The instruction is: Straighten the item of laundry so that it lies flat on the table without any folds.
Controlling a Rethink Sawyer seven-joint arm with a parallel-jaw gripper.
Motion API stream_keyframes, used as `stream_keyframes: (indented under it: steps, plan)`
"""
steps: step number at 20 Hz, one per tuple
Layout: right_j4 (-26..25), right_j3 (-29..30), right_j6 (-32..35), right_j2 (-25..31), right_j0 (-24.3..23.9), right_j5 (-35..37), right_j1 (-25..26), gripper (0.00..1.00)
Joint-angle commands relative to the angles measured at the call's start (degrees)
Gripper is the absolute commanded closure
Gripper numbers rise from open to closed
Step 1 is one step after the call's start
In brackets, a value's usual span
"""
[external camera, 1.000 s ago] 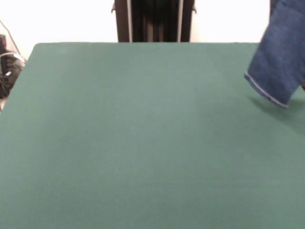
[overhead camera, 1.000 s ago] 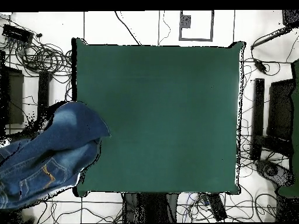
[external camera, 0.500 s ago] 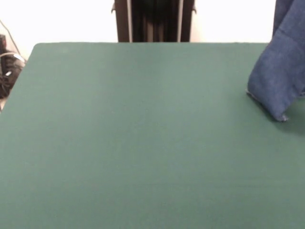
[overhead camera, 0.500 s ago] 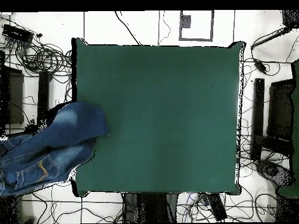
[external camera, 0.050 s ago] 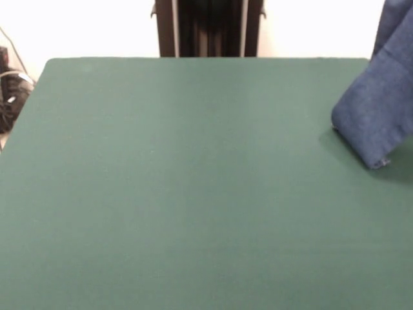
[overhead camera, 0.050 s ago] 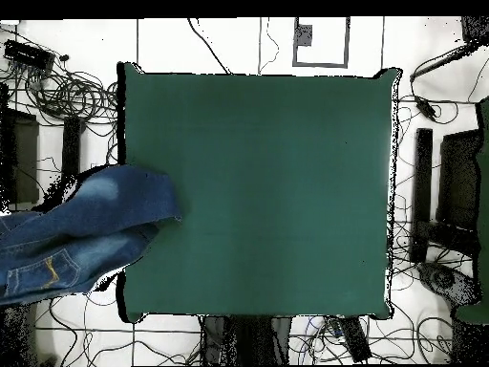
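Jeans (overhead camera, 0.050 s ago: 91, 234) overhang the green table's (overhead camera, 0.050 s ago: 277, 191) edge.

We see the jeans (external camera, 0.050 s ago: 377, 123) cut off by the right edge in front view, waist end cut by the left edge overhead (overhead camera, 0.050 s ago: 67, 244), whatever holds them out of sight, gripper unseen in both views

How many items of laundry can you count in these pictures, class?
1: the jeans, bunched over one side edge of the green table, partly hanging beyond it. In the front view they show at the right edge. Nothing else is visible on the table.
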Motion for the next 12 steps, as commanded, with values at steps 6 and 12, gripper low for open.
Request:
stream_keyframes:
  steps: [6,12]
  plan:
    - [4.49,-3.92,18.94,6.48,0.4,-1.47,3.61,1.0]
    - [1.53,8.27,5.35,11.01,-0.73,-12.48,0.54,1.0]
